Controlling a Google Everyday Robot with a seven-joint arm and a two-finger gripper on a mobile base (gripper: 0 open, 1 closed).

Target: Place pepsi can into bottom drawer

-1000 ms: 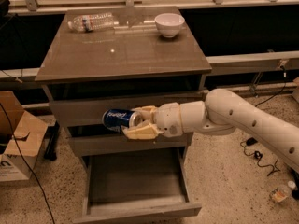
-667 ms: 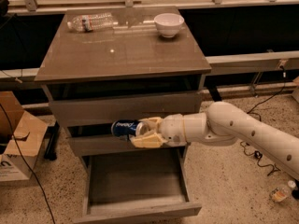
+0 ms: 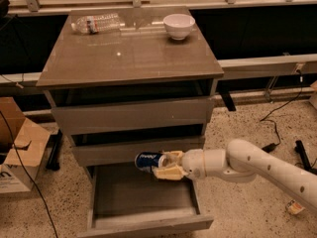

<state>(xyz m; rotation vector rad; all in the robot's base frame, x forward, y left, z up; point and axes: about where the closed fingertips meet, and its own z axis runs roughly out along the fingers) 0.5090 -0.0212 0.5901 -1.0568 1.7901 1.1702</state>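
Lower now, the gripper (image 3: 163, 165) clasps the pepsi can (image 3: 147, 160), seemingly above the open bottom drawer (image 3: 141, 198).

White script showing on the can (image 3: 149, 160) but unreadable, gripper (image 3: 165, 164) clasping it above the drawer's (image 3: 138, 195) back edge, dark letter, perhaps n, showing on the box (image 3: 17, 175).

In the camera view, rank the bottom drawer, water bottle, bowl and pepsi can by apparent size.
1. bottom drawer
2. water bottle
3. bowl and pepsi can look about alike; the can, held by the gripper over the drawer, sits at a different distance, so unranked.
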